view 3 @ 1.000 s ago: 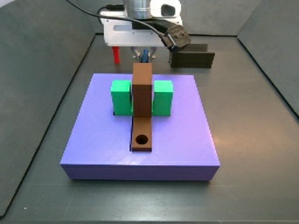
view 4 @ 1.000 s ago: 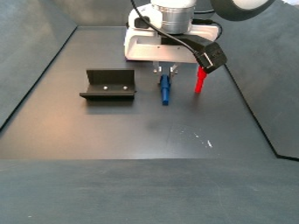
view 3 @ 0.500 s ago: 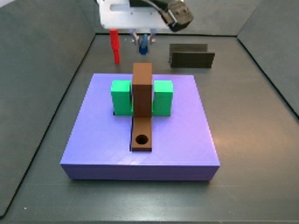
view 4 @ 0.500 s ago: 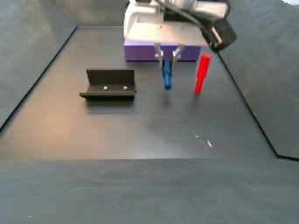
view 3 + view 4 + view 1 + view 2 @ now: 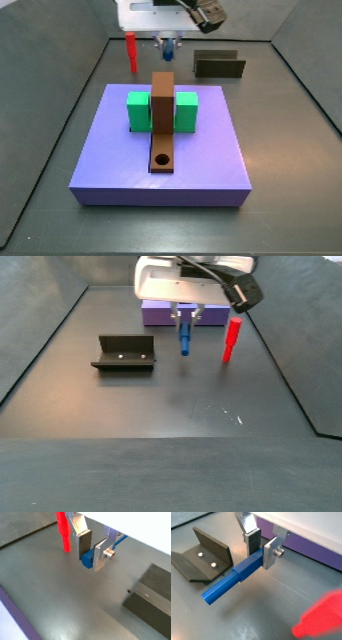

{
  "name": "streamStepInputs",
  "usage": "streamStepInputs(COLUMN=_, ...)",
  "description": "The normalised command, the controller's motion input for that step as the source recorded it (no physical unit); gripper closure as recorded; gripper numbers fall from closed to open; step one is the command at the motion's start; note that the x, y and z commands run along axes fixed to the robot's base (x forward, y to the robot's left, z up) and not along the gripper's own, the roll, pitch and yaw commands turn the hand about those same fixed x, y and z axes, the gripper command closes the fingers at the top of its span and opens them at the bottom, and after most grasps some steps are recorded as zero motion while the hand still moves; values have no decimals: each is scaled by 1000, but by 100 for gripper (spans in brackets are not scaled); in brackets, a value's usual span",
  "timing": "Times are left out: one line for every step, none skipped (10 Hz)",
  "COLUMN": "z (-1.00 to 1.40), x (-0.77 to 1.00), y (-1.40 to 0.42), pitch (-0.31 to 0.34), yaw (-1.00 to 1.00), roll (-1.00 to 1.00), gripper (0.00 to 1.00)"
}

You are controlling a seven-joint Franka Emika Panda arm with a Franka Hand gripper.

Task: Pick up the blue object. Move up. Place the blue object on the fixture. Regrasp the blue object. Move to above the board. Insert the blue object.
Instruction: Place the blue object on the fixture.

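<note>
**A:** Gripper (image 5: 260,550) status? 
**B:** Clamping the blue object (image 5: 232,580) between the silver plates, dark pads pressing on its thick end. Hanging clear of the floor in both side views, peg (image 5: 183,336) pointing out sideways from the fingers (image 5: 100,556).

**A:** Position over the workspace? 
**B:** Hovering behind the board (image 5: 160,150), at its far edge, gripper (image 5: 167,42) sitting high near the back wall. In a side view, gripper (image 5: 185,314) showing between the fixture (image 5: 123,353) and the red peg (image 5: 230,338).

**A:** Fixture? 
**B:** Standing on the dark floor, well apart from the blue object; bracket face with two screw heads showing in a wrist view (image 5: 201,554). Appearing in a side view (image 5: 219,64) beyond the board's far right corner.

**A:** Red peg? 
**B:** Standing upright on the floor just beside the gripper, not touching the peg being held (image 5: 87,559). Red peg (image 5: 63,531) appearing alongside one finger in a wrist view.

**A:** Board? 
**B:** Carrying green blocks (image 5: 163,111) flanking the brown bar (image 5: 162,122); round hole (image 5: 162,159) lying open at the bar's near end.
</note>
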Motion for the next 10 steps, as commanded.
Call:
streamStepInputs(z=29, x=877, y=-123, pitch=23, yaw=-149, roll=-826, gripper=100)
streamStepInputs(z=0, x=894, y=-106, pitch=57, yaw=-129, roll=-837, gripper=100)
streamStepInputs(z=0, x=917, y=-74, pitch=114, yaw=-103, roll=-874, gripper=100)
streamStepInputs(z=0, x=883, y=-77, pitch=100, yaw=-106, roll=-903, gripper=100)
streamStepInputs(z=74, x=803, y=-51, pitch=89, yaw=-143, roll=-1000, gripper=100)
streamStepInputs(z=251, x=611, y=-17, pitch=14, yaw=-257, roll=-1000, gripper=100)
streamStepInputs(z=314, x=514, y=0, pitch=0, yaw=-323, roll=-1000, gripper=100)
streamStepInputs(z=297, x=511, y=0, pitch=0, yaw=-326, roll=-1000, gripper=100)
streamStepInputs(z=266, x=523, y=0, pitch=0, yaw=-311, roll=-1000, gripper=100)
streamStepInputs(z=177, x=529, y=0, pitch=0, yaw=-271, roll=-1000, gripper=100)
